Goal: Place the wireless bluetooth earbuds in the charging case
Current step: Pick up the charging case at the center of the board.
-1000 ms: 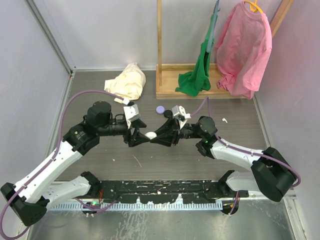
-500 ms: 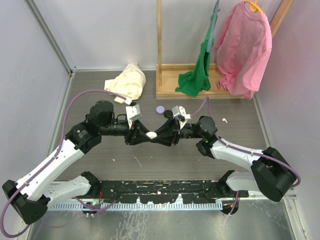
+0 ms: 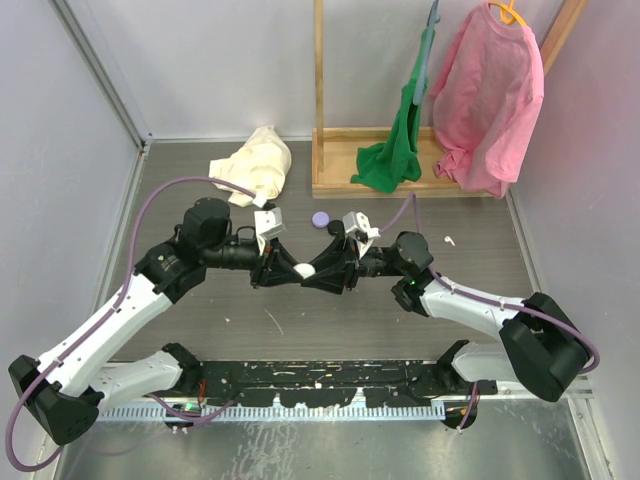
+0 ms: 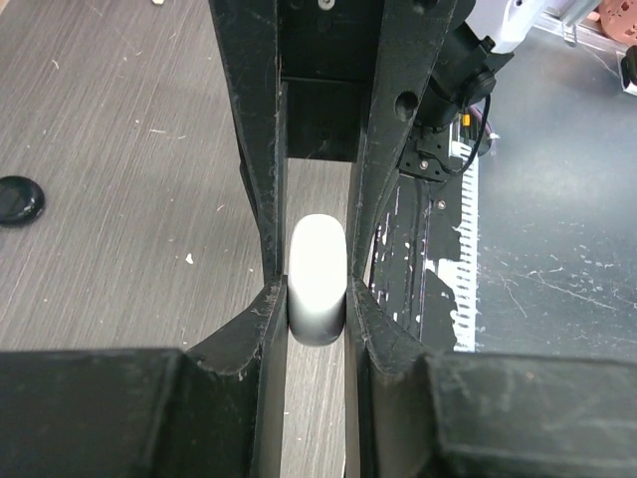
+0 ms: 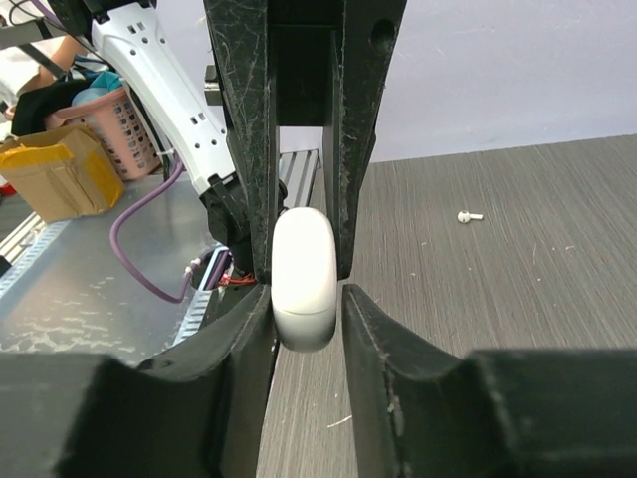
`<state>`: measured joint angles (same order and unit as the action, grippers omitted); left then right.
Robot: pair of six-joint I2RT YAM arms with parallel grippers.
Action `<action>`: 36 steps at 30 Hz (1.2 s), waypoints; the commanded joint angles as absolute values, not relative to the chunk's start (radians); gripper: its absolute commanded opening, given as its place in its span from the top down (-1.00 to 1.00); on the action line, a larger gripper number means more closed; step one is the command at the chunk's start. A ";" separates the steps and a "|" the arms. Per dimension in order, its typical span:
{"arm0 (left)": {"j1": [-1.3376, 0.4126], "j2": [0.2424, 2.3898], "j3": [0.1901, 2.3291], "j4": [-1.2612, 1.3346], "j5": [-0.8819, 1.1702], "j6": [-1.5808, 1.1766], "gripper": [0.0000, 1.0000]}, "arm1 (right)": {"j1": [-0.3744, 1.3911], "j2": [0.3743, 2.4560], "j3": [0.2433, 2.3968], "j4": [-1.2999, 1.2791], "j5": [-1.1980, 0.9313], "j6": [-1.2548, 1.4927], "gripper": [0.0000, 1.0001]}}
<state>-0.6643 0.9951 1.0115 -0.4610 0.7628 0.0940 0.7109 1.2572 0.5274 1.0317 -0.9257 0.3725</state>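
The bench (image 3: 340, 325) carries both arms' reach to its middle, the left gripper (image 3: 287, 269) coming in from 9 o'clock and the right gripper (image 3: 318, 272) from 3 o'clock. The left is clenched on the white charging case (image 3: 301, 269), with pads against its broad sides; the right is opening around it. The case looks like a light, rigid, glossy pebble, so it is likely slippery and apt to twist. The flat faces of its lower body seem the best hold, leaving the lid free. What looks like an earbud (image 3: 449, 241) lies well apart toward 3 o'clock; it is tiny and easily flicked away.
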 commanded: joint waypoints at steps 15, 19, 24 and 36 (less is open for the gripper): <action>-0.671 0.954 1.023 -0.361 0.789 0.080 1.00 | 0.724 1.263 0.554 1.104 -0.909 0.380 0.10; -0.671 0.947 1.017 -0.355 0.783 0.080 1.00 | 0.723 1.259 0.548 1.116 -0.897 0.385 0.11; -0.672 0.945 1.015 -0.359 0.781 0.080 1.00 | 0.724 1.253 0.549 1.126 -0.893 0.394 0.30; -0.671 0.925 1.003 -0.366 0.724 0.079 0.20 | 0.723 1.254 0.548 1.133 -0.902 0.367 0.98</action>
<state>-0.6678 0.9588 1.0092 -0.4126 0.7547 0.0872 0.7200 1.2594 0.5278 1.0695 -0.9131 0.3874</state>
